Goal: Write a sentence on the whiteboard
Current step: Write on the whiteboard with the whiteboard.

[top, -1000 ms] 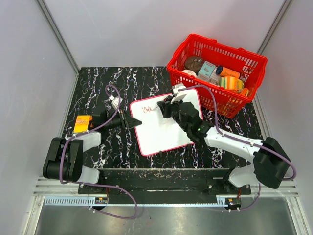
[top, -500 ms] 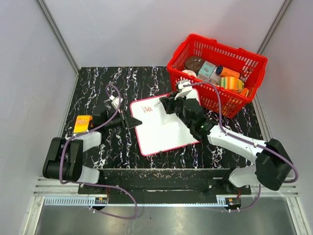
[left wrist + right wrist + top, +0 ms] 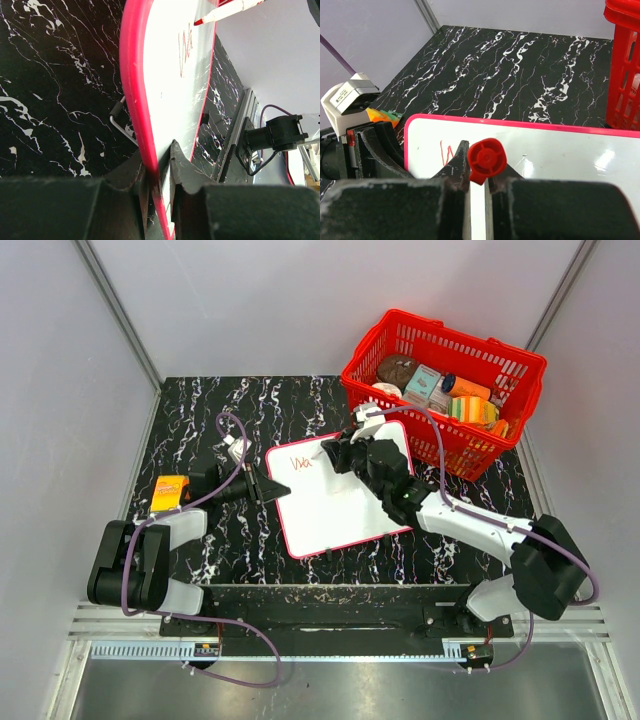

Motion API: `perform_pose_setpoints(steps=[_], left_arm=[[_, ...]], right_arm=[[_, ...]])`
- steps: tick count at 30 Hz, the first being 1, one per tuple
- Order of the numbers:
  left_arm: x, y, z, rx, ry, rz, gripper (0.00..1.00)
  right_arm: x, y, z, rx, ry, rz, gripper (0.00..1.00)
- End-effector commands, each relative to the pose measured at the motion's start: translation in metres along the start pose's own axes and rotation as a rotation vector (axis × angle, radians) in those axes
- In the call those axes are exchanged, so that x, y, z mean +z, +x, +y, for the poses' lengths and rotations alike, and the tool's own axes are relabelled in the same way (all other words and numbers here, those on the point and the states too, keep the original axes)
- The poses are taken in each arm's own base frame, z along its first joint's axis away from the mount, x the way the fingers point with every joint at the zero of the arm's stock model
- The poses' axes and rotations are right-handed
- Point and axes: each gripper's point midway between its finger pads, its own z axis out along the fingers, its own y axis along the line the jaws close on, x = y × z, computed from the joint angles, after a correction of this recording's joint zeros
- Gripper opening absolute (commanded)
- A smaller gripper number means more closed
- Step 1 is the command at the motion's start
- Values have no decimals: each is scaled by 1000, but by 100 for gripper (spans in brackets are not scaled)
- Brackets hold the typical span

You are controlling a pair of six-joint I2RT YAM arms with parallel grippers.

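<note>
Sentence (image 3: pixel 302 462) reads "Wa" so far; marker (image 3: pixel 487 160) mostly hidden between right fingers (image 3: pixel 454 176).

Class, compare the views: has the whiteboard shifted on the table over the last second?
No. The whiteboard lies where it did, its far corner just as close to the red basket.
</note>
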Motion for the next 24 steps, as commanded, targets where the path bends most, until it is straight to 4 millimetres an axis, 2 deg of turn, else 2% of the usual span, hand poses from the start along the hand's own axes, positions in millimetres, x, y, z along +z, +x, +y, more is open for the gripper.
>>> perform_pose_setpoints(steps=[1, 24], left_arm=[[5, -6, 23, 166, -101, -29, 0], [5, -5, 24, 166, -104, -27, 0]], right_arm=[[7, -26, 8, 20, -17, -78, 0], [-7, 3, 0, 25, -16, -7, 0]])
